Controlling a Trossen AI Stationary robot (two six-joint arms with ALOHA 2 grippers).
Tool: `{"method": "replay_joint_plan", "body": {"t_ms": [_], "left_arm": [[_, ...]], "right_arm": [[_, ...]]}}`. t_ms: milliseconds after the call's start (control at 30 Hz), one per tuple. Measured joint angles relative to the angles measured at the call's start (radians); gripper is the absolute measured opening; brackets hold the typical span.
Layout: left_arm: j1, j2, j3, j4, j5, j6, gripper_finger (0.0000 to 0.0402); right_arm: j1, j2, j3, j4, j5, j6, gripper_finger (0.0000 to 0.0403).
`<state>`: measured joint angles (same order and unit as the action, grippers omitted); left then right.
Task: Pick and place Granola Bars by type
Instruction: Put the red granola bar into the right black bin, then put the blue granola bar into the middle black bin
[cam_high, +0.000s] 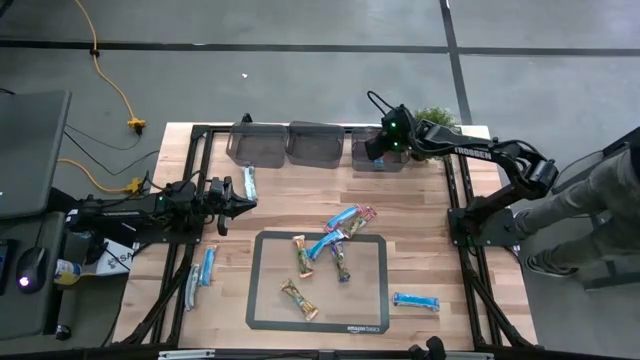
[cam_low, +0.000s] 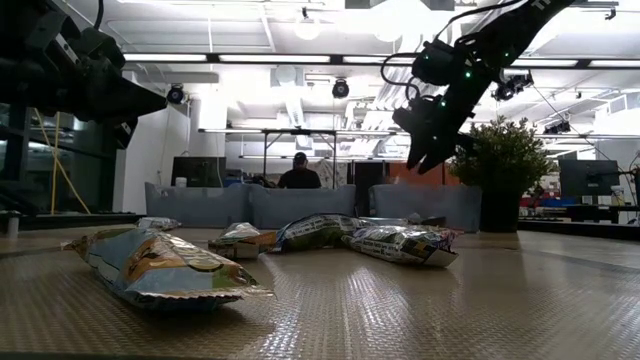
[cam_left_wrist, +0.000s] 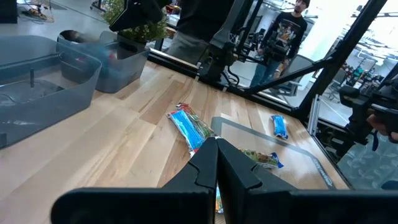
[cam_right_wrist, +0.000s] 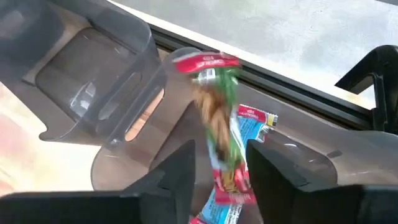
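Pale wooden tabletop (cam_high: 420, 250), and lined up along its far edge three clear grey plastic bins (cam_high: 256, 143) (cam_high: 318, 140) (cam_high: 375, 164). Over at the rightmost one now: right gripper (cam_right_wrist: 219, 158) poised above it, fingers parted, with a red-and-green wrapped granola bar (cam_right_wrist: 214, 106) blurred and loose between them, not clamped. Lower in that same bin, one more bar, red and blue (cam_right_wrist: 254, 118).

Counting ten bars out on the table. Four on the dark-bordered grey mat (cam_high: 372, 310): two tan-green (cam_high: 300, 255) (cam_high: 300, 300), one bright blue (cam_high: 325, 245), one darker multicoloured (cam_high: 341, 263). Two at the mat's far edge – one blue (cam_high: 342, 218), one red-pink (cam_high: 366, 217). One blue (cam_high: 415, 301) alone, just right of the mat. Two pale blue-white (cam_high: 208, 265) (cam_high: 192, 285) near the left edge. One pale blue-white (cam_high: 250, 182) in front of the leftmost bin.

Left gripper (cam_high: 250, 204) waiting just beside that last bar, fingers pressed together on nothing.
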<state>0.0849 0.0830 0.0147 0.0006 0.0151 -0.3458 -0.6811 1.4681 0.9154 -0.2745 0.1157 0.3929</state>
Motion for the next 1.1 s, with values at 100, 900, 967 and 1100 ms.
{"method": "replay_joint_plan", "body": {"t_ms": [100, 900, 967, 1100], "left_arm": [[0.000, 0.000, 0.000, 0.000, 0.000, 0.000, 0.0000], [0.000, 0.000, 0.000, 0.000, 0.000, 0.000, 0.0000], [0.000, 0.000, 0.000, 0.000, 0.000, 0.000, 0.0000], [0.000, 0.000, 0.000, 0.000, 0.000, 0.000, 0.0000]], "right_arm": [[0.000, 0.000, 0.000, 0.000, -0.001, 0.000, 0.0154], [0.010, -0.041, 0.119, 0.126, -0.110, -0.054, 0.0174], [0.015, -0.041, 0.156, 0.127, -0.111, -0.061, 0.0174], [0.036, -0.041, 0.229, 0.126, -0.113, -0.103, 0.0172]]}}
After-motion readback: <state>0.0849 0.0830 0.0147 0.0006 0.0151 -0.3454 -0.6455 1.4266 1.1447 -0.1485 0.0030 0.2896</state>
